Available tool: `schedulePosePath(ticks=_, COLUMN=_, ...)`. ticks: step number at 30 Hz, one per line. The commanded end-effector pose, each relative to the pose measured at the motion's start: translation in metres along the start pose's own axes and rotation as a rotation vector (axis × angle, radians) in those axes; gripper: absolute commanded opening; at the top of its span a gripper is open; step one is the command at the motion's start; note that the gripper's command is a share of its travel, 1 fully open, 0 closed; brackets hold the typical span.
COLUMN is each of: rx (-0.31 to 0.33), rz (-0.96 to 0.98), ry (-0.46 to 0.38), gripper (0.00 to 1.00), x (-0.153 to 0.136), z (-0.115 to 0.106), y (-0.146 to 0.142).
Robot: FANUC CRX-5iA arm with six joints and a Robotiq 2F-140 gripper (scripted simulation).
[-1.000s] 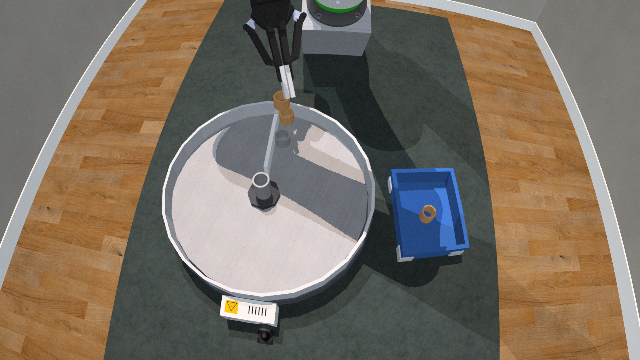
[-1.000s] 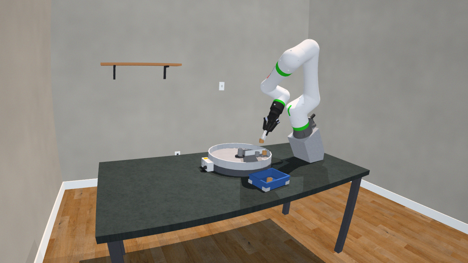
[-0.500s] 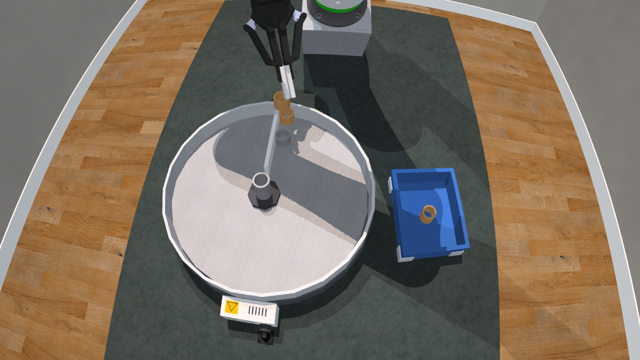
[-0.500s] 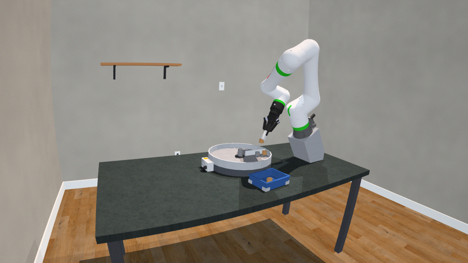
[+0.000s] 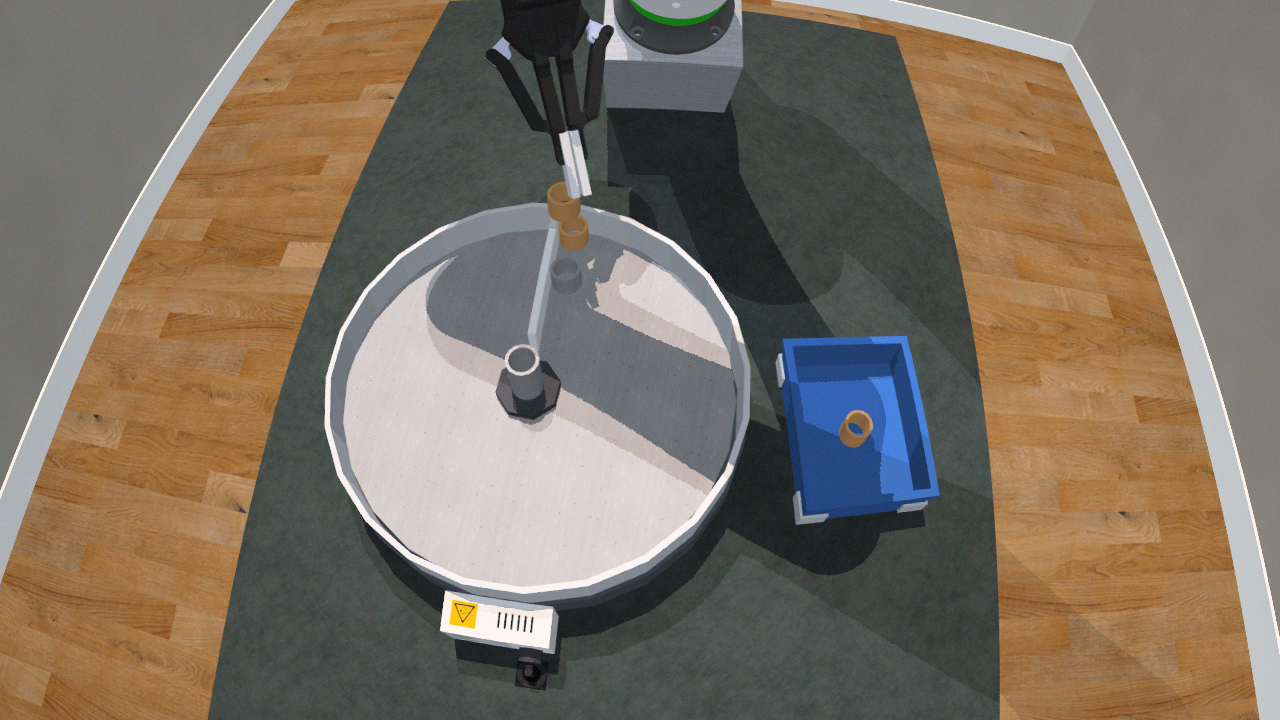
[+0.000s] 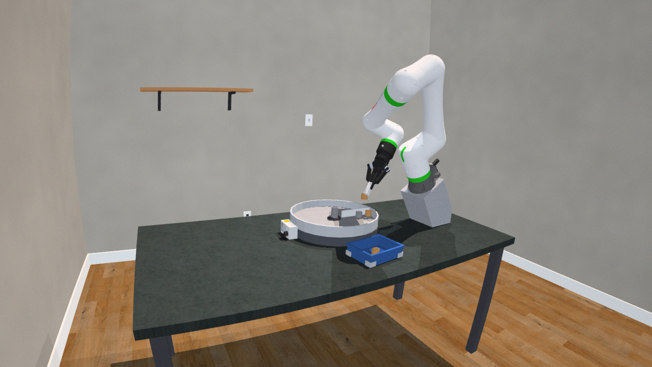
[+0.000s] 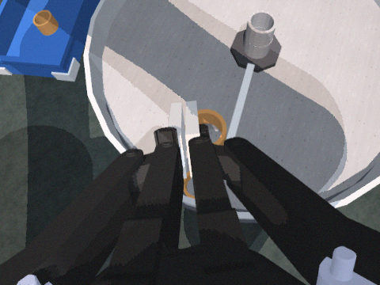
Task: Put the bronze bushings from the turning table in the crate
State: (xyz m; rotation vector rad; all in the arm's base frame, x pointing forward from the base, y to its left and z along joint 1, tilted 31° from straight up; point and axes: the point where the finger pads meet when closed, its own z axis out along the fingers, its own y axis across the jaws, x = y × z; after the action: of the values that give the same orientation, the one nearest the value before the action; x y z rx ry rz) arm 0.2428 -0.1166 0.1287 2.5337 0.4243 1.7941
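Observation:
My gripper is shut on a bronze bushing, pinching its wall, raised above the back rim of the turning table. A second bronze bushing stands on the turning table near that rim, mostly hidden by the fingers in the wrist view. A steel bushing stands just inward of it. A third bronze bushing stands in the blue crate.
A grey post rises from the turning table's dark hub. A thin upright divider runs from the hub towards the back rim, beside the bushings. A white control box sits at the front.

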Motion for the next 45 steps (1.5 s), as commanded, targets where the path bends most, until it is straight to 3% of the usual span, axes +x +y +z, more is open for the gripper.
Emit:
schedulePosePath(ticks=1, rx=0.0, rz=-0.001, ry=0.0, gripper=0.0, x=0.0, z=0.0, y=0.0)
schedulePosePath(ticks=10, rx=0.013, rz=-0.016, ry=-0.001, gripper=0.0, x=0.003, z=0.002, y=-0.004)
schedulePosePath(ticks=22, rx=0.078, rz=-0.093, ry=-0.002, gripper=0.0, x=0.016, z=0.014, y=-0.023)
schedulePosePath(ticks=45, rx=0.314, rz=-0.372, ry=-0.008, gripper=0.0, x=0.064, z=0.055, y=-0.092)
